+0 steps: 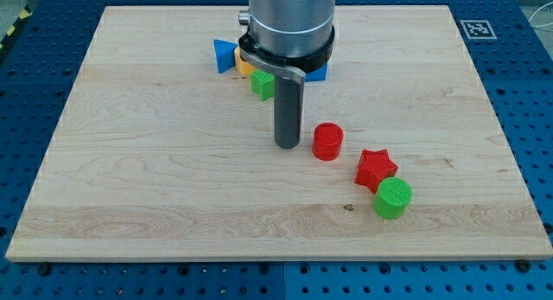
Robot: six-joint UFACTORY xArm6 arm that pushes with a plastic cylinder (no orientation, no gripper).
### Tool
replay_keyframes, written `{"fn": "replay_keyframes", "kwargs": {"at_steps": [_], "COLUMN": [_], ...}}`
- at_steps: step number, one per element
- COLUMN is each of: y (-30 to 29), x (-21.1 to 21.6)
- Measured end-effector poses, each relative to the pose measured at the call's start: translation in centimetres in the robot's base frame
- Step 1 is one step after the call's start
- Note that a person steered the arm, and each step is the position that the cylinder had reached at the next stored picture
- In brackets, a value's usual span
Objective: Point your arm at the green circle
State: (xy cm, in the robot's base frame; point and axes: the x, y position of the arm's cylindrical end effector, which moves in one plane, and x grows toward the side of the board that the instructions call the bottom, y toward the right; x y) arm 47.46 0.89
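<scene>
The green circle (pixel 393 197) is a short green cylinder lying at the view's lower right, touching the red star (pixel 376 168) just up and left of it. My tip (pixel 287 144) rests on the board near the middle, well to the left of and above the green circle. A red cylinder (pixel 327 141) stands just to the right of my tip, with a small gap between them.
Behind the rod, near the view's top, sits a cluster: a blue triangle (pixel 225 54), a yellow block (pixel 245 67), a green block (pixel 263 84) and a blue block (pixel 318 72), partly hidden by the arm. The wooden board (pixel 130 162) lies on a blue perforated table.
</scene>
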Motion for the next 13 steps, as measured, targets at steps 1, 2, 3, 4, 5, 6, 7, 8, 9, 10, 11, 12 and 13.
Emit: {"fn": "replay_keyframes", "kwargs": {"at_steps": [1,2,3,4,5,6,7,8,9,10,11,12,13], "y": [1.3,3.7,6.5,10.5,13.4,13.5,13.5,14.3,16.1,16.2,16.2,16.2,16.2], "x": [-0.2,-1.2,-3.5,-4.3,-4.0,-3.7,-3.8,-3.8,-2.3,0.0,1.0,1.2,1.2]}}
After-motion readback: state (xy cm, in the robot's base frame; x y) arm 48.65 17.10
